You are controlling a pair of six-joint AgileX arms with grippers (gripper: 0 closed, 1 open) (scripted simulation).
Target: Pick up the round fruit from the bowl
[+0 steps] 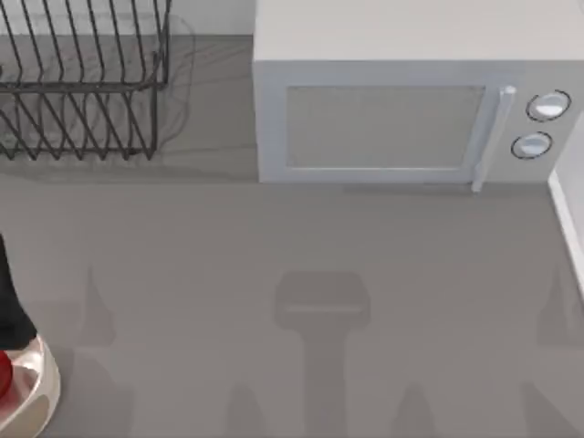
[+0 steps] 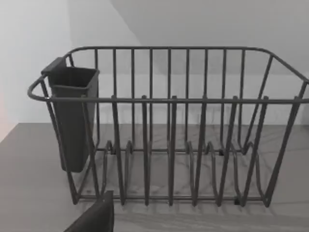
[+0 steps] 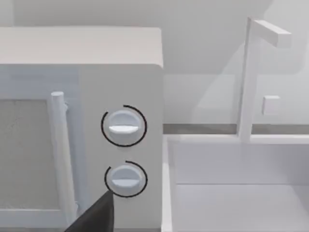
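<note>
Fruit, red and round (image 1: 4, 374), sits in the cream bowl (image 1: 44, 388) at the desk's near left edge, not yet lifted, so I judge the pickup is all ahead. I cannot tell how either hand's fingers stand. Farther back: dish rack (image 1: 82, 87) left, microwave (image 1: 401, 100) right.

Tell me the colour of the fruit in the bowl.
Red; the round fruit shows best in the top view.
</note>
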